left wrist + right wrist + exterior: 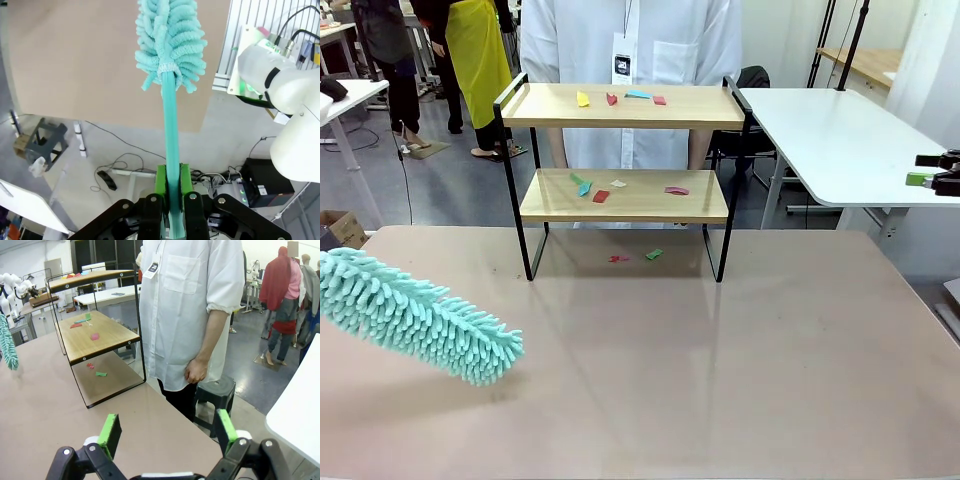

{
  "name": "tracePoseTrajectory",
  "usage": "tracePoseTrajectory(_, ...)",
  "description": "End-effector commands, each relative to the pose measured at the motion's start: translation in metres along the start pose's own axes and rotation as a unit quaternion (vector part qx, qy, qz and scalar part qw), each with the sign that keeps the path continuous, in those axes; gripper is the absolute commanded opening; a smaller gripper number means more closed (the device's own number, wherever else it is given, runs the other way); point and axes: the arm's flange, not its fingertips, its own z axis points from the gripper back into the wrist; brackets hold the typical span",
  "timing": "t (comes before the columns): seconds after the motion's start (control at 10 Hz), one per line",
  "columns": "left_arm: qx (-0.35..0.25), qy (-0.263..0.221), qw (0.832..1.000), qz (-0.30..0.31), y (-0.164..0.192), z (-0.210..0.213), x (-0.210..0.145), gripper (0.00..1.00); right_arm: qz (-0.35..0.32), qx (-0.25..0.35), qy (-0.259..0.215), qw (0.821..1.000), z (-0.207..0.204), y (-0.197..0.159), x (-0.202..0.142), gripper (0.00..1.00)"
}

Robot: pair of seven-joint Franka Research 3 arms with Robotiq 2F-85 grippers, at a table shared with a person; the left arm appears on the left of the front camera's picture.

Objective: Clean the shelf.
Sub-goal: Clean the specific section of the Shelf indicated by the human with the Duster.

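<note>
Beige tabletop [720, 360] fills the near ground, with a white table [840, 140] off its far right corner and a person in a white shirt [630, 40] standing behind the far edge. At the middle of that far edge stands the shelf [700, 110], upright, both wooden boards level in the black frame. Its top board carries a row of paper scraps: yellow [583, 99], red [611, 98], blue [638, 94] and pink [660, 100]. The lower board holds a teal scrap [582, 185], a red one [601, 196], a pale one [618, 183] and a pink one [676, 190]. Two more scraps, red [617, 259] and green [653, 254], lie on the tabletop beneath the shelf, between its legs. A teal microfibre duster [420, 320] hangs tilted over the left edge of the tabletop, well apart from the shelf. The left jaws are clamped on its handle [171, 150], green pads [161, 182] pressing on both sides. The right jaws stand wide apart, empty, beyond the tabletop's right edge, well away from the person.
</note>
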Motion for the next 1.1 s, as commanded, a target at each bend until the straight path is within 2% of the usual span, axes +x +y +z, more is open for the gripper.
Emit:
tracePoseTrajectory(0.0, -0.001, 0.007, 1.0, 0.001, -0.0012, 0.0015, -0.0017, 0.13, 0.0, 0.0, 0.006, 1.0, -0.001, 0.001, 0.0034, 1.0)
tracePoseTrajectory(1.0, -0.001, 0.007, 1.0, 0.001, -0.0012, 0.0015, -0.0017, 0.13, 0.0, 0.0, 0.006, 1.0, -0.001, 0.001, 0.0034, 1.0)
